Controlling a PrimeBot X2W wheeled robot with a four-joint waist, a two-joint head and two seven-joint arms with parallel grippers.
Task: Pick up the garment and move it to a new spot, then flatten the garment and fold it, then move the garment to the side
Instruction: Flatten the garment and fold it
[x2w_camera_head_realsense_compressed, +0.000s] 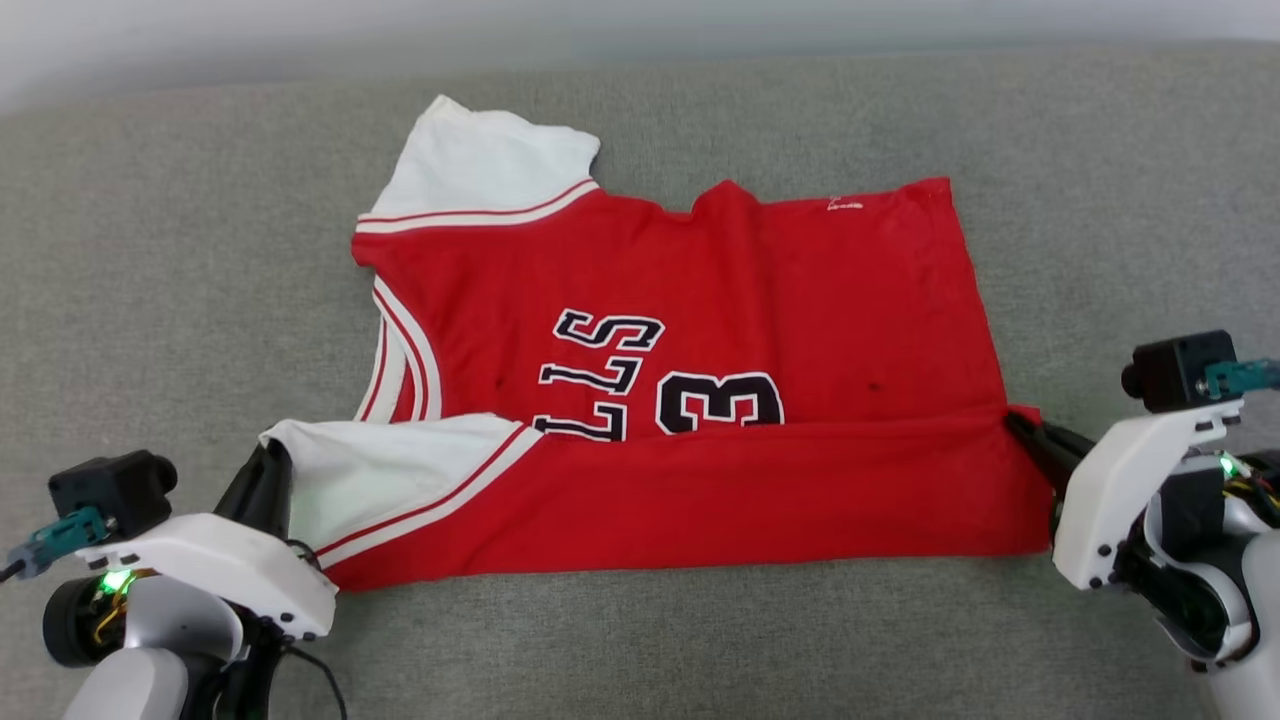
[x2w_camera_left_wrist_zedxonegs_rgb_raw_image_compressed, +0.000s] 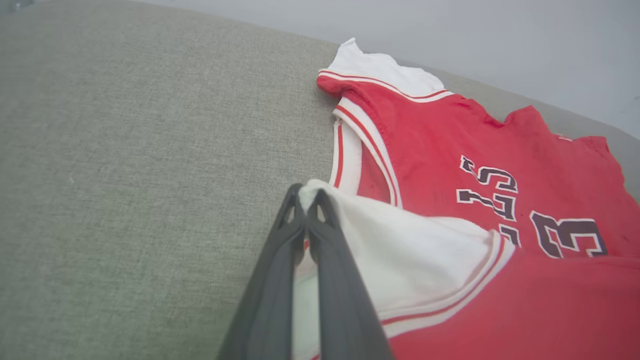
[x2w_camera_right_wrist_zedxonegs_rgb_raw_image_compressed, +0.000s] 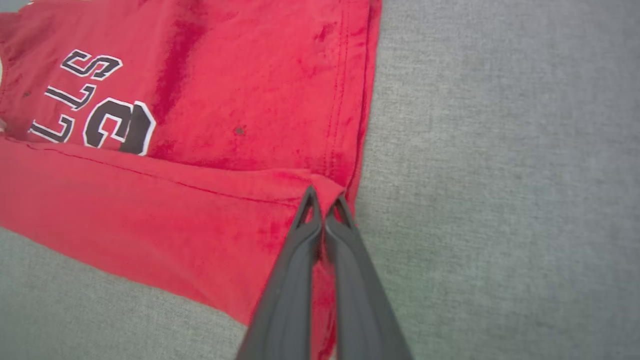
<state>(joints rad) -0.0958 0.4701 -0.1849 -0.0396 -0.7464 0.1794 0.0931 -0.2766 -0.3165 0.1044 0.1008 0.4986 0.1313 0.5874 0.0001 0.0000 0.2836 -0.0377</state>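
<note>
Midway across the grey cushion (x2w_camera_head_realsense_compressed: 150, 300), the garment (x2w_camera_head_realsense_compressed: 700, 290) lies half-folded, left gripper (x2w_camera_head_realsense_compressed: 272, 462) pinching its white sleeve (x2w_camera_left_wrist_zedxonegs_rgb_raw_image_compressed: 400, 240) and right gripper (x2w_camera_head_realsense_compressed: 1015, 420) its hem corner (x2w_camera_right_wrist_zedxonegs_rgb_raw_image_compressed: 334, 187), so any uneven pull or snagged release could skew or undo the fold.

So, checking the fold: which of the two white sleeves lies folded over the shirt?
The near sleeve, pinched by the left gripper, covering part of the neckline. The far sleeve lies spread flat on the grey surface.
</note>
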